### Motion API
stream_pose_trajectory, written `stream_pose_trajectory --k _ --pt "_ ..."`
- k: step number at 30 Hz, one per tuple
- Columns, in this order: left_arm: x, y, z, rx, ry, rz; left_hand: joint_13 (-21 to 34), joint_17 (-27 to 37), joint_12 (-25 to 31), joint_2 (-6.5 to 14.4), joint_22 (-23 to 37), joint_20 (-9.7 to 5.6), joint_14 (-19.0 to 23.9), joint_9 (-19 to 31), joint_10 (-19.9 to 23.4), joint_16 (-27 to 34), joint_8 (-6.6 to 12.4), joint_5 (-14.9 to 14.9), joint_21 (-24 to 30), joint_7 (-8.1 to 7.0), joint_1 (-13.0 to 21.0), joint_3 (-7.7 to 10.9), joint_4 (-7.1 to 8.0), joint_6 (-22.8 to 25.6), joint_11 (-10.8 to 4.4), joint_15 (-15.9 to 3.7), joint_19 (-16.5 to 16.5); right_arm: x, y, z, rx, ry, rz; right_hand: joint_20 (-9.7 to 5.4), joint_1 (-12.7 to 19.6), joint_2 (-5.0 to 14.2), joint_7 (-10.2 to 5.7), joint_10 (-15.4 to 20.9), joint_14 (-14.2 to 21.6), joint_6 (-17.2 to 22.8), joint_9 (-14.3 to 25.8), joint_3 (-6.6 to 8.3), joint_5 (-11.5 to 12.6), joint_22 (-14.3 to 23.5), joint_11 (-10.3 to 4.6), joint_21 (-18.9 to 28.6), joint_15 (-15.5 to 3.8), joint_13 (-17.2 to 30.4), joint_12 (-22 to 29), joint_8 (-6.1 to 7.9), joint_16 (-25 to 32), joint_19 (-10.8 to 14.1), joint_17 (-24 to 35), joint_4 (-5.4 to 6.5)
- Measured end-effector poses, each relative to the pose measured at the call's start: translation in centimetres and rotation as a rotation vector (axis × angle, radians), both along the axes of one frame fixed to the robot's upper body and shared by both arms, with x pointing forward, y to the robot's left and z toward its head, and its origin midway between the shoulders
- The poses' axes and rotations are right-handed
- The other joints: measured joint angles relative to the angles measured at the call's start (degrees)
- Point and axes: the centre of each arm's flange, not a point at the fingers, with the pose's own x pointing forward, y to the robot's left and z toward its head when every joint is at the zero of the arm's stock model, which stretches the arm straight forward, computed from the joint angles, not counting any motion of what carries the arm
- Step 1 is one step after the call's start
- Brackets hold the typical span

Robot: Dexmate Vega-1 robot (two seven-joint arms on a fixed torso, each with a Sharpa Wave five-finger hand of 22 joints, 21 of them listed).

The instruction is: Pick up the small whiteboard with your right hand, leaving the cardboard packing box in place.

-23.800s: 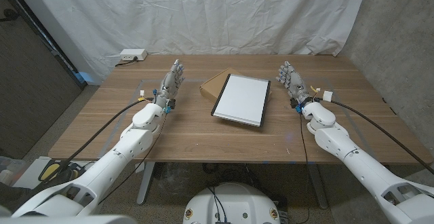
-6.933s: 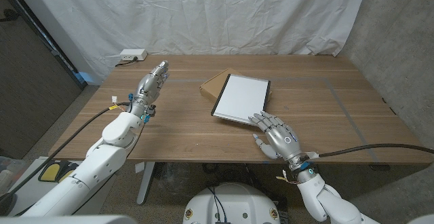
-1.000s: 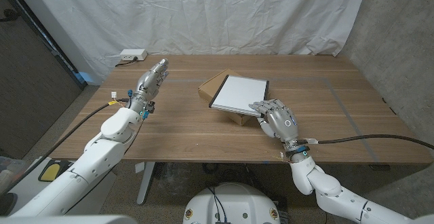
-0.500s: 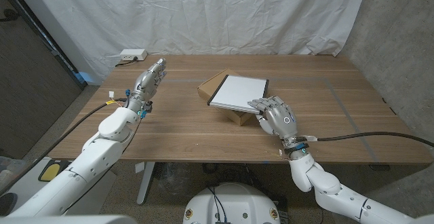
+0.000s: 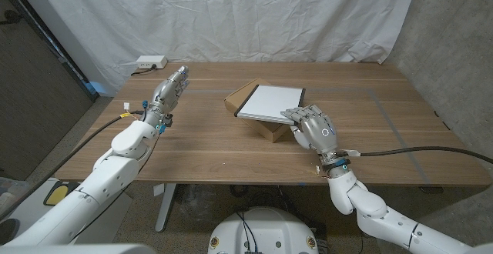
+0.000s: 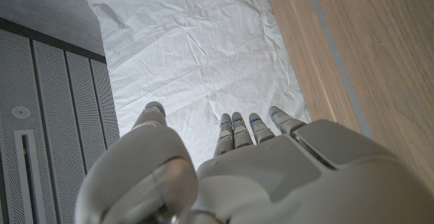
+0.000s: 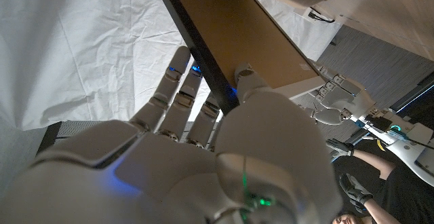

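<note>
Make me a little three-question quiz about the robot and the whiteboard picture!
1. True or false: the right hand grips the near edge of the small whiteboard.
2. What lies under the whiteboard? A) a cardboard packing box B) a plate C) a book
3. Fill in: the left hand holds ____.

Key: 1 true. 2 A. 3 nothing; it is over the wooden table, away from the whiteboard, fingers out.
</note>
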Motion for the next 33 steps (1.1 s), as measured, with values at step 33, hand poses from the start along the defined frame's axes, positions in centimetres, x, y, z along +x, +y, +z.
stream_pose_trajectory --k 33 --pt "-0.7 -0.9 1.6 0.013 -0.032 0.007 0.0 0.0 0.0 0.3 0.0 0.0 0.0 0.0 0.0 0.0 0.0 0.0 0.0 0.0 0.3 -0.23 0.24 0.0 0.0 0.0 0.0 -0.7 -0.7 2.4 0.078 -0.091 0.01 0.32 1.0 0.15 0.89 1.5 2.1 0.9 1.1 -0.08 -0.3 -0.3 -0.31 2.4 -0.63 0.0 -0.2 0.24 0.5 -0.3 0.9 -0.08"
